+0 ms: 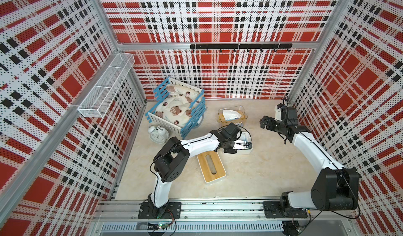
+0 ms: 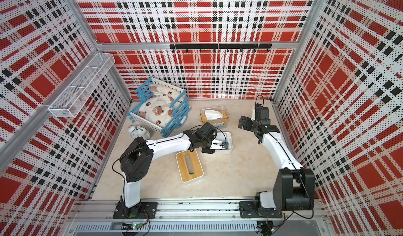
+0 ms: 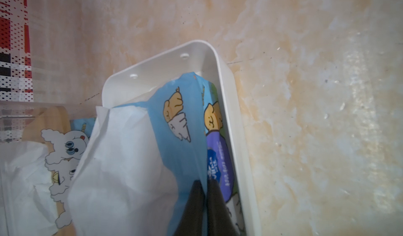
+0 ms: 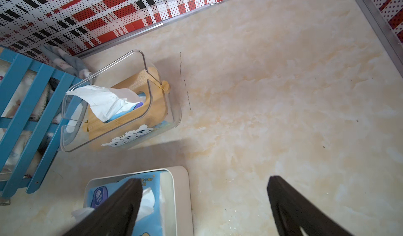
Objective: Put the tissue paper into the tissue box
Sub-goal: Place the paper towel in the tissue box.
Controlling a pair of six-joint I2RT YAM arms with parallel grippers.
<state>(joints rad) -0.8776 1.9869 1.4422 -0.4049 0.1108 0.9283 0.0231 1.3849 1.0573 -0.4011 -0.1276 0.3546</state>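
Left jaws pinched together on the blue film of the tissue paper (image 3: 187, 125), reaching down inside the white tissue box (image 3: 231, 106). The pack is within the box walls, but from the left wrist view it looks tilted. A loose white sheet (image 3: 122, 158) spills up and over one long rim, and I can't tell if the pack has bottomed out. Right jaws wide apart with nothing between them, hovering over bare bench (image 4: 283, 93), well apart from the pack. The bamboo lid (image 1: 206, 169) lies just beside the box, slot up. The clear box (image 4: 130, 136) behind already has tissue poking out, so I'd leave it alone. My read is that this is the seating step, nearly done. To do it well, push the held edge down along the wall until the pack lies flat, not wedged on a corner. Keep the loose sheet bunched toward the middle so it lines up with the lid slot later. Open only once the pack is down, then pull straight up, since the film is thin and may cling to a pad and drag the pack back out. The box is light plastic and could skate on the bench, so avoid side load. If it does shift, bring the right arm in to brace the far wall.
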